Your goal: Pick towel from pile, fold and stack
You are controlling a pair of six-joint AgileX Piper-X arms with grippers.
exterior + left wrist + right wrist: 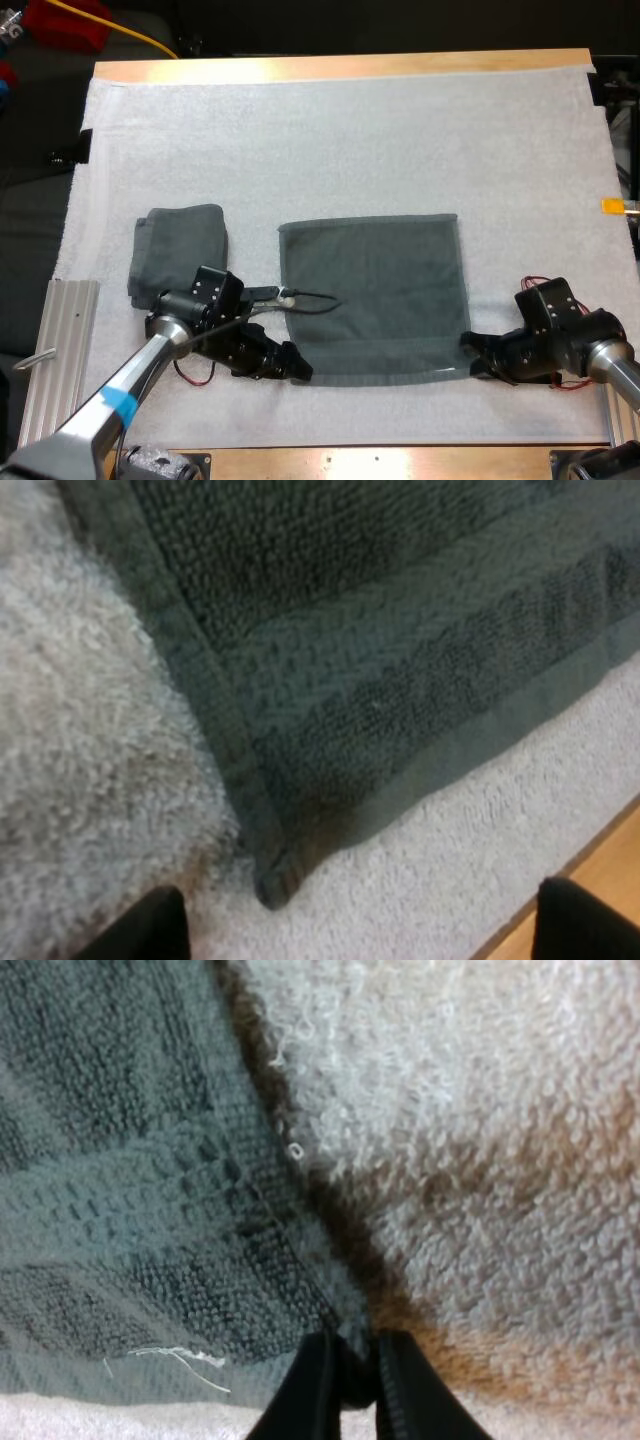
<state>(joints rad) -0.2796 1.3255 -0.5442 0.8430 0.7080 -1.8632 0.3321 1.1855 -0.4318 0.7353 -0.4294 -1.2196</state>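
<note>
At near edge of spread towel (375,290) | our left pincer (365,915) gapes astride left corner | our right pincer (352,1345) grips right corner

You've got a flat towel (375,295) spread out on the white mat (350,140), with a folded towel (180,250) lying apart to its left. Your left end effector (298,368) sits at the flat towel's near left corner, the right end effector (472,352) at its near right one.

Robot lab: wooden table (340,68), white mat (350,140), aluminium rail (60,340).
</note>
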